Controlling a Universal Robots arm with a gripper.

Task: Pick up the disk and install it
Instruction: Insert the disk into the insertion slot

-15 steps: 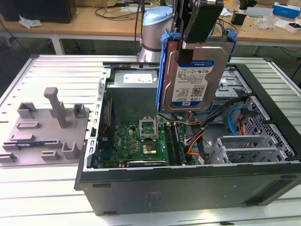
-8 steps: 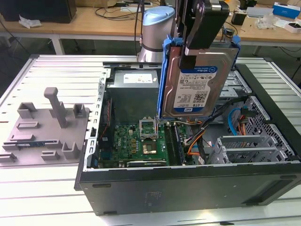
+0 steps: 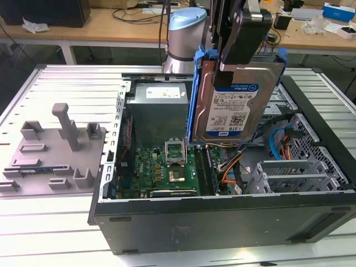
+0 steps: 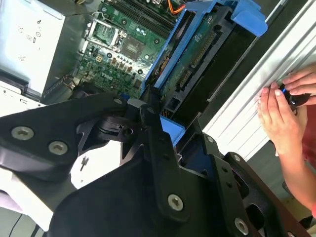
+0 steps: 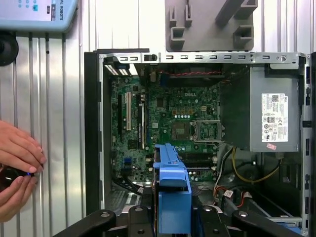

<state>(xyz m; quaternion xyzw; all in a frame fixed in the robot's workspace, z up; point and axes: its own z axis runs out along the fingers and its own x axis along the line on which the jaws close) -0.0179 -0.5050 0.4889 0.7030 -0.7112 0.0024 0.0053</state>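
Ribbed white-metal tabletop (image 3: 61,78) carries an open black computer case (image 3: 222,225) lying on its side, with cluttered wooden benches (image 3: 111,25) along the far wall. Inside the case, the green motherboard (image 3: 167,167) lies flat toward the exterior view's left, and the grey power supply (image 3: 158,111) sits just beyond it at the far end. Orange and blue cables (image 3: 278,147) and perforated metal drive bays (image 3: 300,172) take up the exterior view's right half. A grey plastic fixture (image 3: 55,150) with upright posts rests on the table, just beside the case on the exterior view's left.

The arm's gripper (image 3: 233,64) reaches down from above, its jaws clamped on the upper edge of the disk (image 3: 236,105). The disk hangs upright with its white-and-blue label turned toward the near side and its blue carrier (image 3: 193,94) framing the edges. It is raised over the middle of the open case, above the cables beside the motherboard, and is not seated in any bay. In the second wrist view the gripper (image 4: 153,133) holds the disk (image 4: 197,54) with its circuit-board underside showing.

A person's hands (image 5: 17,158) rest on the tabletop outside the case wall in both wrist views, fingers pinching a small dark object (image 5: 12,174)
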